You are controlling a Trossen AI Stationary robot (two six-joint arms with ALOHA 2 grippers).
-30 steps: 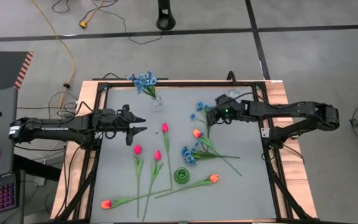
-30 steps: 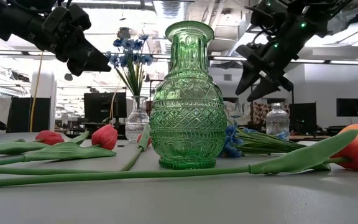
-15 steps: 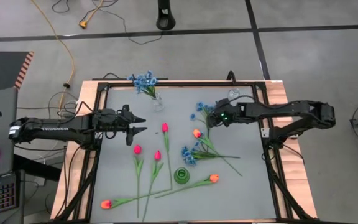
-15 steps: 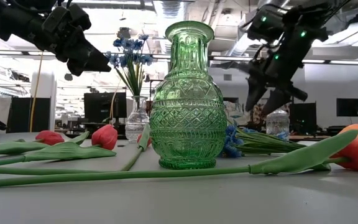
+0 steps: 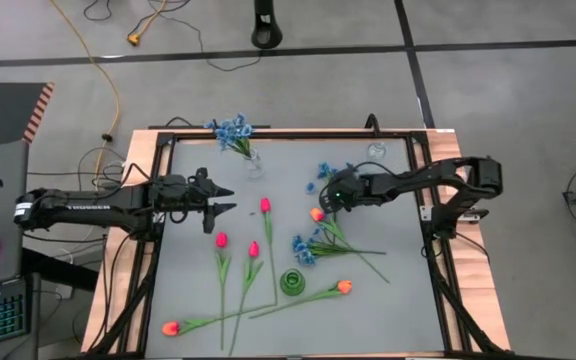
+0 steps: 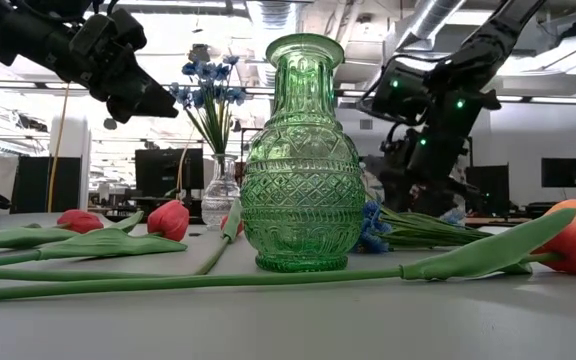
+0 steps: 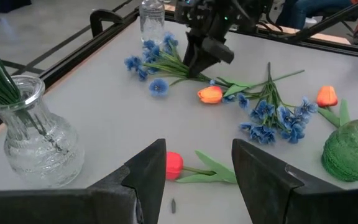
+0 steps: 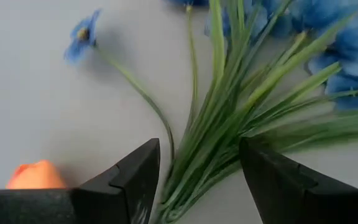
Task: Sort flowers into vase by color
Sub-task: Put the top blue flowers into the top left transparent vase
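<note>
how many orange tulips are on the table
3. One lies mid-table beside the right end effector, one near the green vase, one at the front left corner. None seem hidden.

The grey tabletop [image 5: 388, 300] is strewn with loose flowers [image 5: 323, 240]; a green vase [image 5: 292, 283] and two clear vases [image 5: 255, 166] are stood on it.

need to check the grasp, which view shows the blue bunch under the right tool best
The right wrist view: the blue bunch's stems lie between the open right tool. The high view shows it small; the left wrist view distant, part hidden; the low view hardly shows it.
</note>
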